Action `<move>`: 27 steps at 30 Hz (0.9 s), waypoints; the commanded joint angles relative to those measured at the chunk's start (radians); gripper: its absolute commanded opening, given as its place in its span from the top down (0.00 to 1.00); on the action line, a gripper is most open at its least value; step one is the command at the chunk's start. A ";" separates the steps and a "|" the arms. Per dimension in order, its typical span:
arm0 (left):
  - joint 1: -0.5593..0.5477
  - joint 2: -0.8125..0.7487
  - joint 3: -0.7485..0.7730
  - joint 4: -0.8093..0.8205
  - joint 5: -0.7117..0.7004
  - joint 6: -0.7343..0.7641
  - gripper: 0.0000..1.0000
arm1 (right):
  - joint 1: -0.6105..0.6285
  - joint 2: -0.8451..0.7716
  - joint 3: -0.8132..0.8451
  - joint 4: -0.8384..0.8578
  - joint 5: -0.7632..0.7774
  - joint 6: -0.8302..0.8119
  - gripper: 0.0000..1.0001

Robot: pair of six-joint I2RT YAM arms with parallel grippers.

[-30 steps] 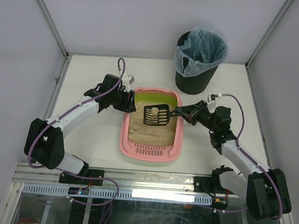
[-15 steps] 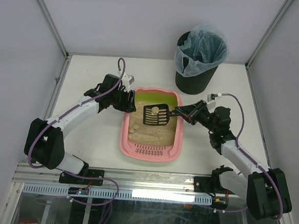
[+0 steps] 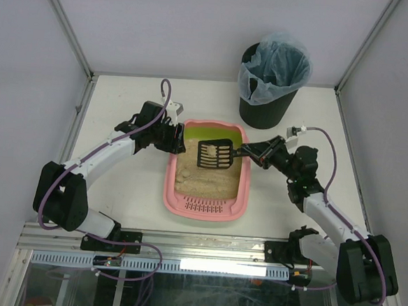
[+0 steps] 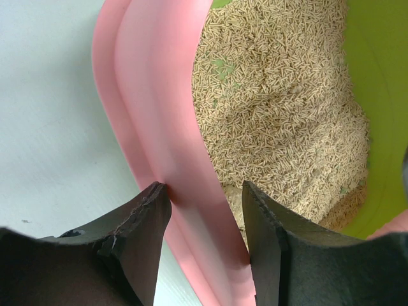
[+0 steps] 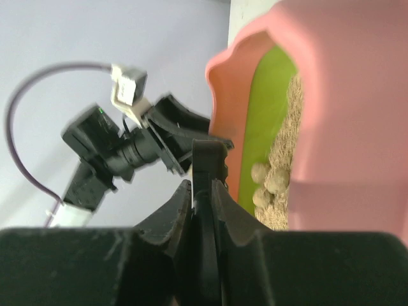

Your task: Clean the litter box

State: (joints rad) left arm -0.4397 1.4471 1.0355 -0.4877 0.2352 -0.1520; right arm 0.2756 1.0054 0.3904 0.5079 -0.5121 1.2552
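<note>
Fingers (image 4: 137, 236) of the left gripper (image 3: 171, 143) are seen astride the left wall of the litter box (image 3: 204, 207), one pad outside the pink rim and one inside against the litter (image 4: 280, 108), held about half open. The right gripper (image 3: 250, 155) is clamped fully on the handle of the black scoop (image 3: 216, 156). One pale clump is carried on the blade above the litter. The box lies at the middle of the table (image 3: 123, 105), lime-green end away from the arm bases, with the bin (image 3: 267, 105) just beyond its far right corner.

The step in hand is judged to be the sifting of the scoop over the box. The blade is best kept level and raised clear of the far rim before it is swung right (any tilt would spill the clump). The left gripper should be kept still so the box is not dragged.

Compared with one second ago, the scoop is shifted slightly toward the far end and the right wrist is raised a little. The box and left arm are unchanged.
</note>
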 commanded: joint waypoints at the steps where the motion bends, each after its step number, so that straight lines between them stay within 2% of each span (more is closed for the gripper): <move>1: -0.021 0.022 0.015 0.033 0.003 0.031 0.51 | 0.066 0.107 0.148 0.038 -0.184 -0.109 1.00; 2: -0.021 0.026 0.017 0.033 0.009 0.032 0.51 | 0.056 0.115 0.142 0.042 -0.164 -0.089 1.00; 5: -0.022 0.027 0.012 0.031 0.016 0.029 0.51 | 0.001 0.011 -0.008 0.100 0.048 0.052 1.00; 9: -0.023 0.023 0.014 0.031 -0.003 0.033 0.51 | 0.067 0.121 0.161 0.011 -0.163 -0.115 1.00; 13: -0.023 0.027 0.013 0.029 0.011 0.030 0.51 | 0.016 0.033 0.028 0.082 0.019 0.001 1.00; 16: -0.022 0.020 0.011 0.029 -0.003 0.033 0.51 | 0.061 0.124 0.171 -0.016 -0.157 -0.141 1.00; 17: -0.022 0.022 0.015 0.029 -0.003 0.034 0.51 | 0.062 0.127 0.181 -0.048 -0.146 -0.140 1.00; 20: -0.023 0.025 0.014 0.028 0.005 0.032 0.51 | 0.029 0.034 0.082 0.004 -0.002 -0.057 1.00; 24: -0.023 0.021 0.015 0.028 -0.008 0.034 0.51 | 0.026 0.082 0.190 -0.108 -0.108 -0.128 1.00; 27: -0.024 0.025 0.016 0.028 0.002 0.032 0.51 | 0.025 0.086 0.185 -0.090 -0.079 -0.084 1.00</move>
State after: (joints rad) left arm -0.4454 1.4487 1.0382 -0.4904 0.2245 -0.1482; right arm 0.3027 1.0901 0.5213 0.4000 -0.5762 1.1606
